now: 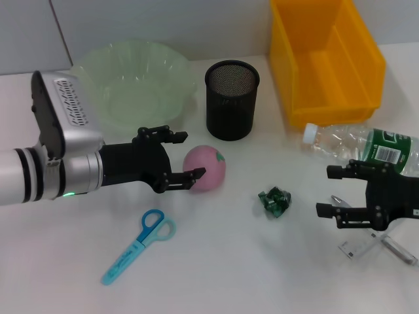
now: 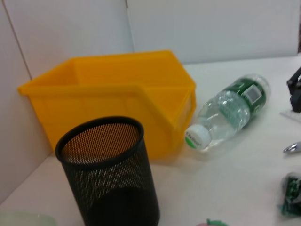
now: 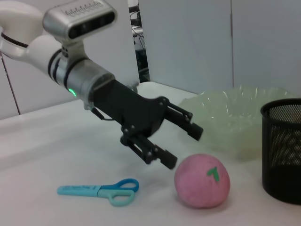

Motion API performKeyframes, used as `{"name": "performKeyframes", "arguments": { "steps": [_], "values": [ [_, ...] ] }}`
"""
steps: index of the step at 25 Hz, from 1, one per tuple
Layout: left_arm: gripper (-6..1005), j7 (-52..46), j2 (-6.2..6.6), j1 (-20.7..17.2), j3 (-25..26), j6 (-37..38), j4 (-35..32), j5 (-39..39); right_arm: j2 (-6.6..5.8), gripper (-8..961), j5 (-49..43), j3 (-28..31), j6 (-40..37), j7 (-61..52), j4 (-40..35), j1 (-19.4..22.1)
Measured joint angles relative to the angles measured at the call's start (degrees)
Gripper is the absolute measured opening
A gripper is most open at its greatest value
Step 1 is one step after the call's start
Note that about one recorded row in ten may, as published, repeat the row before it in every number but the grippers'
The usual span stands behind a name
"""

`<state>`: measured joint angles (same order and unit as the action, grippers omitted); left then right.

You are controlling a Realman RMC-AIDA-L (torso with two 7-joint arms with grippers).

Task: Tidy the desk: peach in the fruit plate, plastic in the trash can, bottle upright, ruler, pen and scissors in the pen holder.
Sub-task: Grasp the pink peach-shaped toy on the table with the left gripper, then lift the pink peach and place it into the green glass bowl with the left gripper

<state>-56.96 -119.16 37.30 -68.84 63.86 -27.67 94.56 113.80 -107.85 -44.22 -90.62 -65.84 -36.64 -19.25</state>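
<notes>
Head view: left gripper [image 1: 185,155] spread wide just beside peach [image 1: 206,168] on desk, fruit plate [image 1: 134,84] behind; right gripper [image 1: 330,191] also released, near lying bottle [image 1: 361,144]. L wrist: bottle [image 2: 229,111] flat beside yellow bin [image 2: 113,94], pen holder [image 2: 110,172] near. R wrist: peach [image 3: 202,180] just off open left fingertips [image 3: 168,161], scissors [image 3: 100,190] nearby.

Lighting's bright and even, looks like it's coming from overhead. Shadows on the white desk [image 1: 262,261] are soft and short, tucked right under the peach [image 1: 205,168] and the scissors [image 1: 139,245]. The bottle [image 1: 360,145] catches small glints, no harsh glare. Head view is crisp. Left wrist view is soft all over, and the pen holder [image 2: 109,173] close up is blurry.
</notes>
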Motion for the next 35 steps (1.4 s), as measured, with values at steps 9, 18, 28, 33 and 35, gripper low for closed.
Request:
{"name": "performKeyframes", "arguments": {
  "steps": [9, 18, 28, 33, 35],
  "values": [
    [708, -0.4, -0.02, 2.0, -4.7, -8.1, 3.0, 0.1, 0.76, 815, -1.0, -0.5, 0.5, -1.3, -0.3, -2.1],
    [696, -0.8, -0.01, 2.2, -6.9, -10.2, 3.9, 0.4, 1.34, 815, -1.4, -0.6, 0.8, -1.6, -0.4, -3.2],
    [453, -1.0, -0.02, 2.3, -7.9, -9.2, 3.5, 0.0, 1.34, 816, -1.5, -0.6, 0.9, -1.6, -0.5, -3.3],
    [312, -1.1, 0.01, 2.3, -7.4, -6.3, 3.0, -0.1, 1.41, 815, -1.5, -0.6, 1.3, -1.6, -0.5, -3.3],
    [302, -1.9, 0.16, 1.8, -7.3, -5.7, 2.0, -0.1, 1.44, 815, -1.5, -0.6, 1.3, -1.6, -0.5, -3.2]
  ]
}}
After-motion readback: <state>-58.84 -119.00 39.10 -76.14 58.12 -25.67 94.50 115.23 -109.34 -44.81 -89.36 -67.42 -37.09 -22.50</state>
